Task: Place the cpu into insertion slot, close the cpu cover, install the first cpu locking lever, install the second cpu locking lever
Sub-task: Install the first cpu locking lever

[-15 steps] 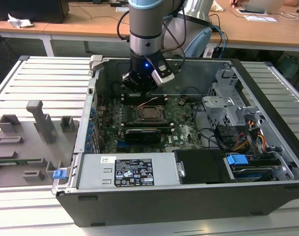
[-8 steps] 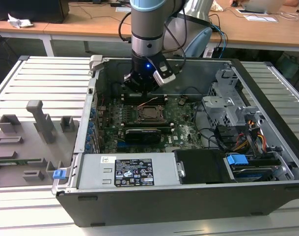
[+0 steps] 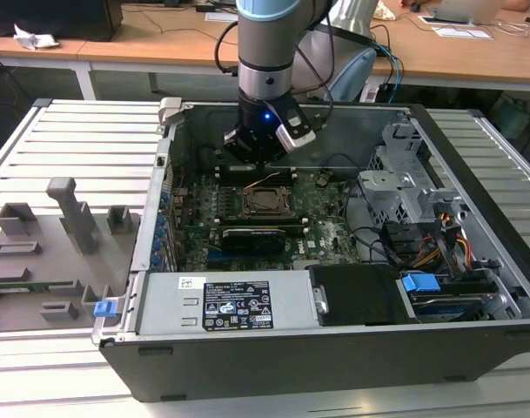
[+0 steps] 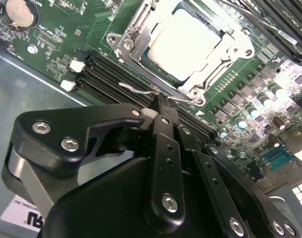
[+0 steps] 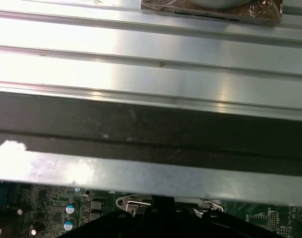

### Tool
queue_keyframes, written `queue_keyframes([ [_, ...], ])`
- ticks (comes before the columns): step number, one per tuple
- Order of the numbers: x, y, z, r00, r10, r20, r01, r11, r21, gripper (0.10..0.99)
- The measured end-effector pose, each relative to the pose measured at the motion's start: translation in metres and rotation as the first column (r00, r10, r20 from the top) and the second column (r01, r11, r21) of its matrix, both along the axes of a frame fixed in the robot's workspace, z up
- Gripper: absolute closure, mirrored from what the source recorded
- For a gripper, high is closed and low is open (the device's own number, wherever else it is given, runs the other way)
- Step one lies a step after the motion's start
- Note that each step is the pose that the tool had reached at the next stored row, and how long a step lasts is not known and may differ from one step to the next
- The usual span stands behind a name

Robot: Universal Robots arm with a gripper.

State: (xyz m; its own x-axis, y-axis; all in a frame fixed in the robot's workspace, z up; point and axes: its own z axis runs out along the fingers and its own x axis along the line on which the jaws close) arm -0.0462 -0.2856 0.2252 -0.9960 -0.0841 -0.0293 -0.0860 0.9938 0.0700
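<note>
Inside an open black desktop computer case (image 3: 473,287) lying on a ribbed metal bench (image 3: 64,139), the arm's black gripper (image 4: 159,106) reaches down to the green circuit board (image 4: 56,44). Just ahead of the jaws sits the insertion slot (image 4: 122,43), a square socket with a silvery metal rim. The cpu (image 4: 186,42), a small flat square chip with a pale silvery top, already lies seated in that socket. The cpu cover (image 4: 141,29), a thin silver frame plate with a large central window, appears closed down around the chip.

Right at the jaw tips runs a thin bent silver wire locking lever (image 4: 136,89), along the socket edge nearest the jaws and beside the long black memory slots (image 4: 106,74). The step in hand looks like seating this lever. Doing it well probably means pressing steadily on the wire's bend and guiding it sideways under its catch, without scraping the board.

The jaws are clenched close together, tips touching or almost touching the wire; whether they truly pinch it or only press on it cannot be told.
</note>
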Motion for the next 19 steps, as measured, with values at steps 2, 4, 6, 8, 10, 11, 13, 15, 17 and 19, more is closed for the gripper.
queue_keyframes([
  [2,0.0018,0.0001,-0.0001,1.0000,0.000,0.0000,0.000,1.0000,0.000,0.980],
  [4,0.0051,0.0001,-0.0002,1.0000,-0.002,0.0001,0.002,1.0000,0.000,0.980],
  [6,0.0076,0.0003,-0.0005,1.0000,-0.003,0.0001,0.003,1.0000,0.000,0.980],
  [8,0.0092,0.0004,-0.0008,1.0000,-0.003,0.0001,0.003,1.0000,0.000,0.980],
  [10,0.0121,0.0006,-0.0012,1.0000,-0.003,0.0001,0.003,1.0000,0.000,0.980],
  [11,0.0132,0.0007,-0.0014,1.0000,-0.003,0.0001,0.003,1.0000,0.000,0.980],
  [13,0.0152,0.0009,-0.0021,1.0000,-0.003,0.0000,0.003,1.0000,0.000,0.980],
  [15,0.0170,0.0009,-0.0028,1.0000,-0.003,0.0001,0.003,1.0000,0.000,0.980],
  [17,0.0192,0.0010,-0.0039,1.0000,-0.003,0.0000,0.003,1.0000,0.000,0.980],
  [19,0.0202,0.0011,-0.0050,1.0000,-0.003,0.0001,0.003,1.0000,0.000,0.980],
])
